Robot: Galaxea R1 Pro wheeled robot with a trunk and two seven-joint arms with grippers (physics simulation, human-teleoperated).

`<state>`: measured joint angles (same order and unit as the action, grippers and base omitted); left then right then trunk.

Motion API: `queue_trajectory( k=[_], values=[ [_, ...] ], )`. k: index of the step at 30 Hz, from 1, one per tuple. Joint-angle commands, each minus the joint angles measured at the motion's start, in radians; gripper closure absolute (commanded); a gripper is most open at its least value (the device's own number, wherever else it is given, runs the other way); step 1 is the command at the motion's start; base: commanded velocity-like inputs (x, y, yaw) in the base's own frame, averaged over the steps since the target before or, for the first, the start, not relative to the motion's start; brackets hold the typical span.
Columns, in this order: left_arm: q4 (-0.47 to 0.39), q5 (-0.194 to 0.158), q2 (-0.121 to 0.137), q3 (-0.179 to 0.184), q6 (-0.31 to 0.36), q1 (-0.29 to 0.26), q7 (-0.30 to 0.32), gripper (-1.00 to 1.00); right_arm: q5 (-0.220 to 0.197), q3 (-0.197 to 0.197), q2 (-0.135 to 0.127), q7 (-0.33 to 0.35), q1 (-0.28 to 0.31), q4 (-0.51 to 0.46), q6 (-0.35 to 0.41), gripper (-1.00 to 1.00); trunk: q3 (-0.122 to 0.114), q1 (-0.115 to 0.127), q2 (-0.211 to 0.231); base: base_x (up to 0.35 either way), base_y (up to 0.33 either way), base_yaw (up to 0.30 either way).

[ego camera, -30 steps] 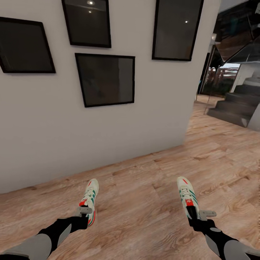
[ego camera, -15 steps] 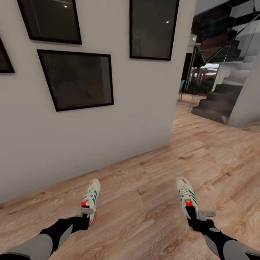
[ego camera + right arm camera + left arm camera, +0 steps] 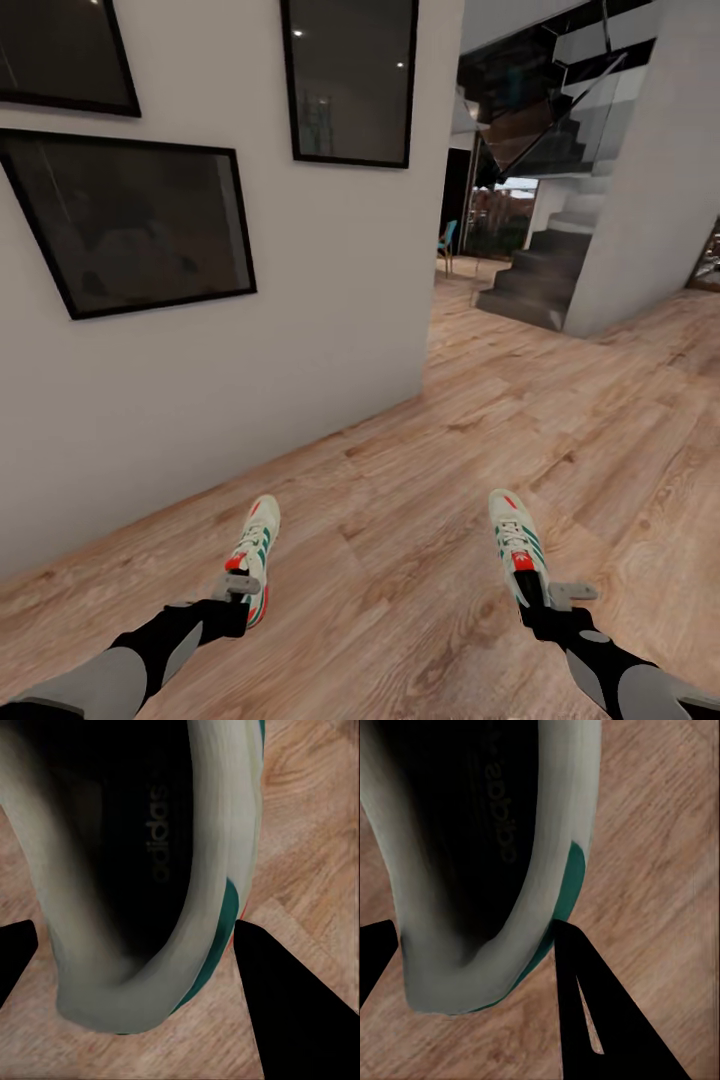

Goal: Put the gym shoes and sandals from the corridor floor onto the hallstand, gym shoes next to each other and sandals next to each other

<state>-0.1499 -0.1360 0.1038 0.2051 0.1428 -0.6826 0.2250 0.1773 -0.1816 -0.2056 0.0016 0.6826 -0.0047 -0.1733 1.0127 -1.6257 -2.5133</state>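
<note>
Two shoes ride along as the view has swung right, stairs now nearer centre. Left gripper stays clenched on the left shoe's heel; right gripper likewise grips the right shoe, both above the floor.

I'm seeing the left gym shoe in cream white with green side stripes and a red-orange patch at the heel; the right gym shoe matches it, red on the tongue too. Through the left wrist camera the shoe's lining is black with faint lettering, its rim pale grey-cream, a teal edge outside. The corridor floor is light-brown plank with darker grain streaks. On my left the wall is plain off-white, carrying black-framed dark panels. Far right, the stairs are charcoal grey.
</note>
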Motion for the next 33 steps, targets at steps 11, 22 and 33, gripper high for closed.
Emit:
queue_trajectory(
  k=[11, 22, 33],
  values=[
    [-0.181, 0.004, -0.134, -0.003, 0.138, 0.000, -0.104, 1.00, -0.001, -0.001, 0.000, -0.003, 0.000, -0.001, 0.001, 1.00, 0.000, 0.000, 0.000, 0.000, 0.000, -0.300],
    [-0.175, 0.001, -0.147, -0.007, 0.109, 0.000, -0.152, 1.00, -0.001, -0.001, 0.000, -0.003, 0.000, -0.001, 0.002, 1.00, 0.000, 0.000, 0.000, 0.000, 0.000, -0.300],
    [-0.175, 0.002, -0.146, -0.007, 0.107, 0.000, -0.154, 1.00, -0.001, -0.001, 0.000, -0.003, 0.000, -0.001, 0.002, 1.00, 0.000, 0.000, 0.000, 0.085, 0.000, -0.288]
  ],
)
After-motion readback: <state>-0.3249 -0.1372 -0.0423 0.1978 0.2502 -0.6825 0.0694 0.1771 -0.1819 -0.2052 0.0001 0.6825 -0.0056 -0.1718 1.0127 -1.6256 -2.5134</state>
